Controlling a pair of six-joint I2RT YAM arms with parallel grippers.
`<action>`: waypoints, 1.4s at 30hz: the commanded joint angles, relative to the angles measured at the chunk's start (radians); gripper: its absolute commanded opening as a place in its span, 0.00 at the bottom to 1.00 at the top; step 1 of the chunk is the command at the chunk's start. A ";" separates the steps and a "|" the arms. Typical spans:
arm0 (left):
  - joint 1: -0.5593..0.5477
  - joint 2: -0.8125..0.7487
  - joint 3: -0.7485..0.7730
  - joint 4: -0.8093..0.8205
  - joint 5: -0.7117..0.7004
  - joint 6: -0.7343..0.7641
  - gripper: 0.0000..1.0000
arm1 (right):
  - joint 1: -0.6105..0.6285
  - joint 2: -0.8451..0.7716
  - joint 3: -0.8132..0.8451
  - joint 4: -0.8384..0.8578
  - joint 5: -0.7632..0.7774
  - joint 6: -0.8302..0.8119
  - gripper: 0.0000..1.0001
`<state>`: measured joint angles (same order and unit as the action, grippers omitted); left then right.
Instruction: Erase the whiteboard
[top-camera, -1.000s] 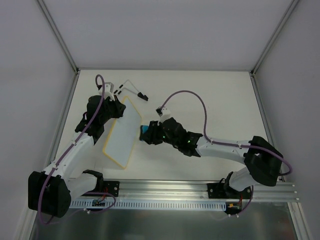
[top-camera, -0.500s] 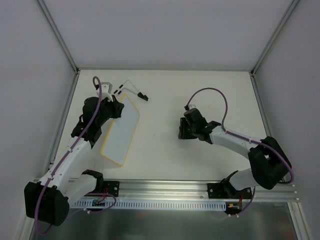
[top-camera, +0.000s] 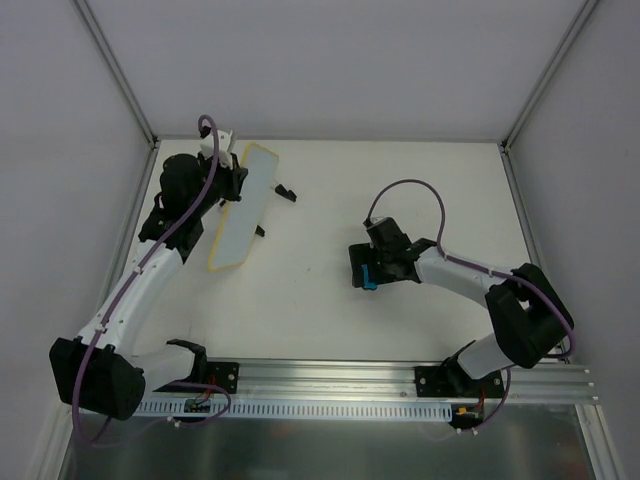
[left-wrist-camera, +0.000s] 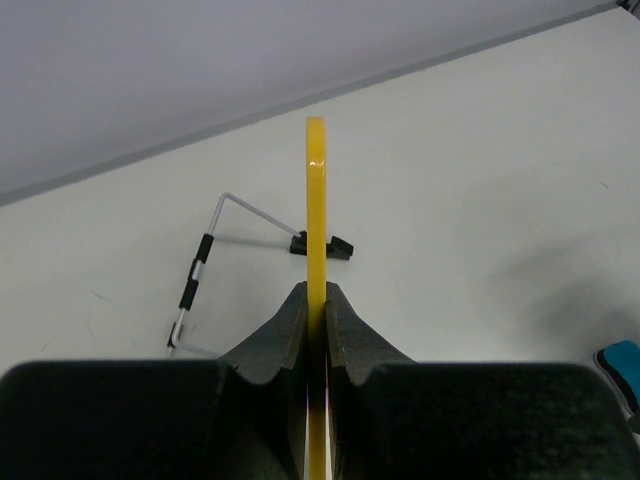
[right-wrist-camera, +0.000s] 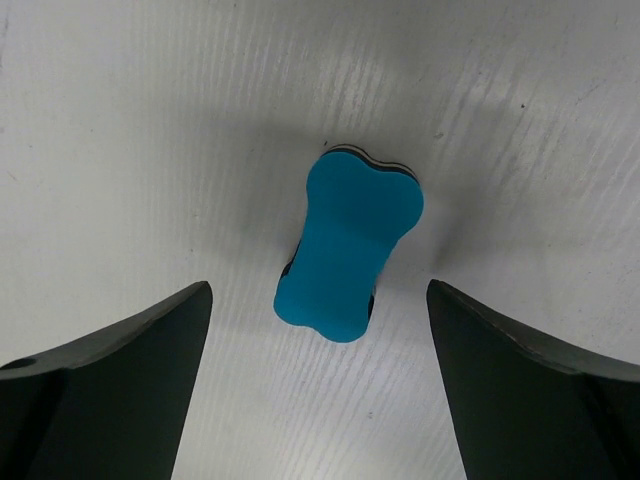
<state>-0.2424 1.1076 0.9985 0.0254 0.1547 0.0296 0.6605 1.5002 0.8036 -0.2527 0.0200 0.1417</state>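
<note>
Top external, left fingers (left-wrist-camera: 288, 335) clamp raised whiteboard (top-camera: 240, 215), right fingers (right-wrist-camera: 130, 370) opened, eraser (top-camera: 366, 277) dropped.

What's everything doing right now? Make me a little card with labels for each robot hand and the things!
left end effector: shut, pinching the whiteboard by its yellow edge
whiteboard: held tilted up on edge, far left of the table
right end effector: open, fingers on either side of the blue eraser, not touching it
blue eraser: lying on the table, let go
wire stand: on the table beyond the board
</note>
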 joint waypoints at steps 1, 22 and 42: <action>0.002 0.075 0.139 0.053 0.062 0.136 0.00 | -0.006 -0.037 0.049 -0.052 -0.043 -0.042 0.94; 0.157 0.399 0.532 -0.206 0.387 0.167 0.00 | -0.004 -0.248 0.037 -0.092 0.011 -0.099 0.99; 0.161 0.477 0.604 -0.282 0.421 0.010 0.00 | -0.004 -0.241 -0.024 -0.082 0.009 -0.074 0.99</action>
<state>-0.0841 1.6032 1.5425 -0.2913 0.5243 0.1181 0.6594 1.2743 0.7860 -0.3363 0.0193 0.0631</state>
